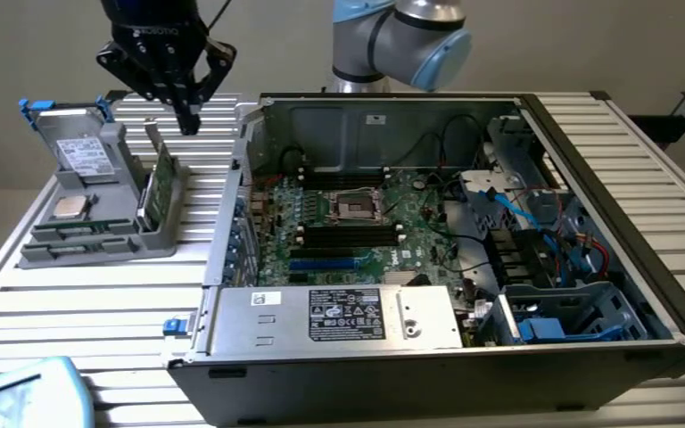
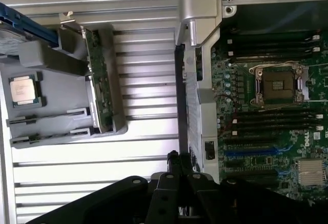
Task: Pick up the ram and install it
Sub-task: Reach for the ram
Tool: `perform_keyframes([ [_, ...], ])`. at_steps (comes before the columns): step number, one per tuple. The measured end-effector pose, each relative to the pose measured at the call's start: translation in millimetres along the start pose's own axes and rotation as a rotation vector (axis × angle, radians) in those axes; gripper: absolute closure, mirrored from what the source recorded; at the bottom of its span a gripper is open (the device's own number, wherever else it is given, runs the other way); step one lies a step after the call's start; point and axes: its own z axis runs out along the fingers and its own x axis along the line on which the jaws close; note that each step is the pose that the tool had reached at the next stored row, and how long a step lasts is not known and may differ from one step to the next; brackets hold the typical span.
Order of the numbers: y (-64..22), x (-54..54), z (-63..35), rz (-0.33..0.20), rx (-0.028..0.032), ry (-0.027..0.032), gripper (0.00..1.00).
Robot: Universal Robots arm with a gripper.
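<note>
The ram (image 1: pixel 164 183) is a narrow dark-green stick standing on edge in the grey holder (image 1: pixel 93 241), along its front edge. The long green board along the holder's side is an expansion card. My gripper (image 1: pixel 188 123) hangs in the air above the holder's far end, higher than the ram and apart from it. Its black fingertips (image 2: pixel 178 158) are pressed together with nothing between them. Long black memory slots (image 1: pixel 345 234) lie on the motherboard (image 2: pixel 271 114) inside the open case.
The open computer case (image 1: pixel 628 267) fills the exterior view's right, with its metal side wall (image 2: pixel 197 80) next to the holder. A processor chip (image 2: pixel 23 89) and a silver drive (image 1: pixel 81 153) sit in the holder. A power supply (image 1: pixel 342 316) lies at the case's front.
</note>
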Motion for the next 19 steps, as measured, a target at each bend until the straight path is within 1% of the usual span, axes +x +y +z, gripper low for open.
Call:
perform_keyframes([
  [10, -7.0, 45.1, -0.3, 0.000, 0.0006, 0.0075, 0.90],
  [19, -13.1, 85.8, -0.6, 0.000, 0.0009, 0.0124, 0.90],
])
